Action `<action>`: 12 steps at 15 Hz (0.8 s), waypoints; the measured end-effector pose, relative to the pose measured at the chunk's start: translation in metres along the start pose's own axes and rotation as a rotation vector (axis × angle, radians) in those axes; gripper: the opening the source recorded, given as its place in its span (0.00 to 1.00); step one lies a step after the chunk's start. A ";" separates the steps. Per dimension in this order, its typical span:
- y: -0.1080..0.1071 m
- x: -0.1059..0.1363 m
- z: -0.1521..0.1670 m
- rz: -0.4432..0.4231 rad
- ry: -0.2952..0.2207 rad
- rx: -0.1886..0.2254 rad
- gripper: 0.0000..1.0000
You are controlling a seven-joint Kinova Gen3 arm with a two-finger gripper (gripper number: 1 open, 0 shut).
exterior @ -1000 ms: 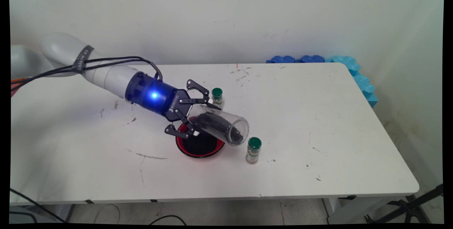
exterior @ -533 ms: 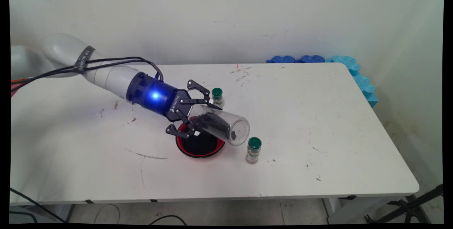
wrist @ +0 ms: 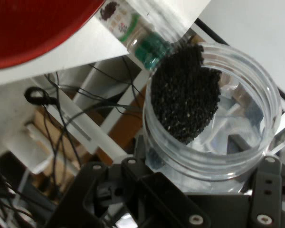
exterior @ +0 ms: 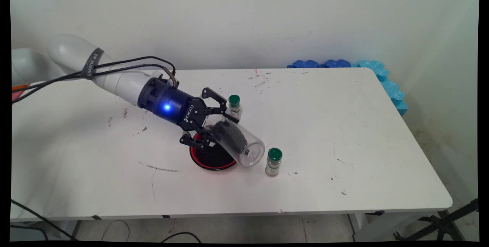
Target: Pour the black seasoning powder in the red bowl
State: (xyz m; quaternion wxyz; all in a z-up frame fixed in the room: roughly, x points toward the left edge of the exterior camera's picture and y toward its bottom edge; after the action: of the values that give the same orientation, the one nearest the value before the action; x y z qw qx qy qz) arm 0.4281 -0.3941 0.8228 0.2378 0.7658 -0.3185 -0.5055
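A clear plastic jar point(exterior: 238, 142) partly filled with black granules point(exterior: 229, 136) is clamped between the fingers of the black gripper point(exterior: 214, 128) and held tilted, its base raised toward the table's near right side. It is held just above a red bowl point(exterior: 198, 158) containing dark material, which rests on the white table point(exterior: 344, 144). In the hand view, the granules point(wrist: 185, 95) are seen piled against one side of the jar point(wrist: 256, 142). 2 green-capped spice bottles stand upright: 1 bottle point(exterior: 234, 105) just behind the gripper, the other bottle point(exterior: 273, 162) beside the jar's base. Blue foam pieces point(exterior: 344, 64) lie at the far right edge.
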 end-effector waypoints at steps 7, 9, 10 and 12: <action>0.005 0.003 -0.001 0.316 0.008 0.039 0.00; 0.007 0.003 -0.002 0.404 0.008 0.050 0.00; 0.009 0.004 -0.002 0.451 0.010 0.055 0.00; 0.013 0.004 -0.004 0.538 0.013 0.065 0.00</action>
State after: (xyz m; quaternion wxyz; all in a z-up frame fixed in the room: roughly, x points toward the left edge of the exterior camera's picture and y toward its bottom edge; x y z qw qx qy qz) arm 0.4298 -0.4052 0.8308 0.3412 0.6640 -0.5250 -0.4086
